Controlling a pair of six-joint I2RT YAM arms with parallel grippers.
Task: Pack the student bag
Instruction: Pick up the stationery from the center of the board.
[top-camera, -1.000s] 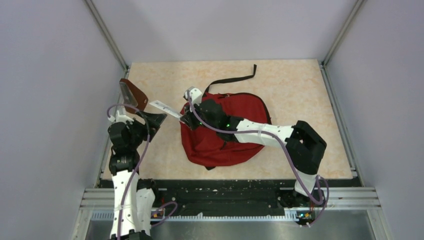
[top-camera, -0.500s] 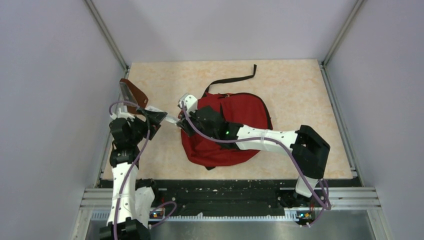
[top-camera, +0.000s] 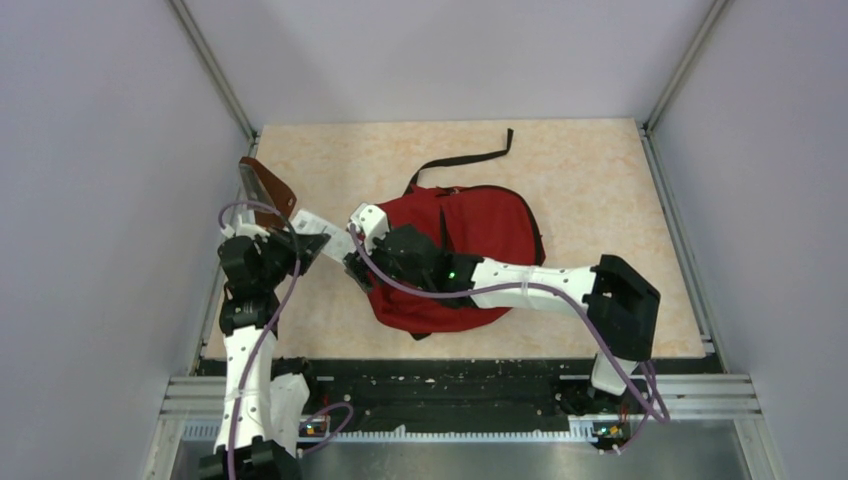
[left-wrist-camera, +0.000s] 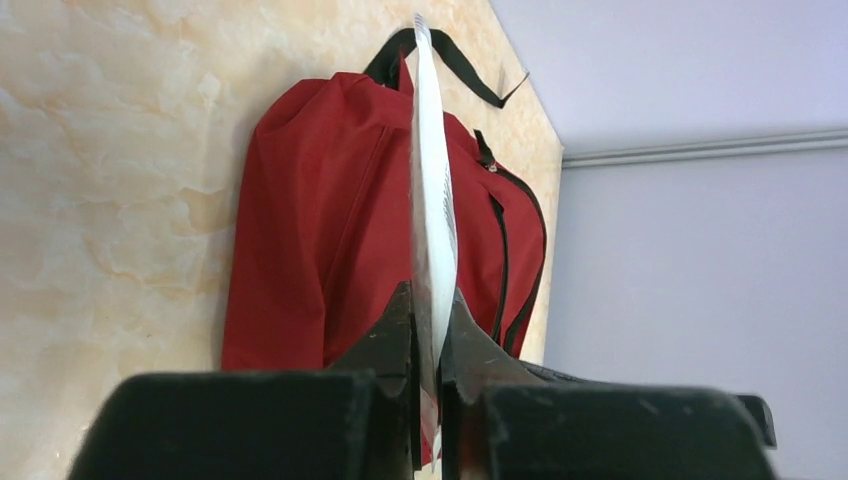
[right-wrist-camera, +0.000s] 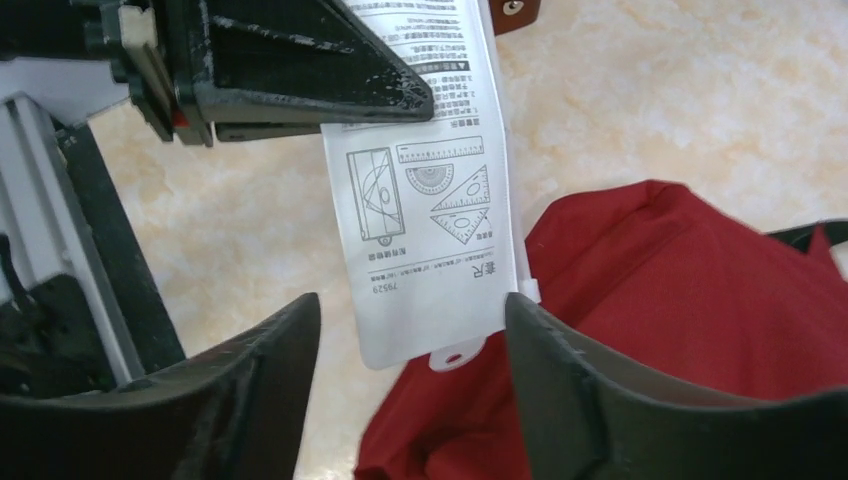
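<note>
Left hand (left-wrist-camera: 428, 300) tight on ruler pack (left-wrist-camera: 432, 200)

The white ruler-set packet (right-wrist-camera: 425, 215) carries line drawings of a ruler, a protractor and two set squares. It also has blocks of Chinese print too fine to read, two larger Chinese characters, and a number resembling 79329.

I watch my workcell from above.
Lilac walls (top-camera: 100, 150) at nine, twelve, three; marbled beige tabletop (top-camera: 600, 180); metal rail (top-camera: 700, 392) at six.
</note>
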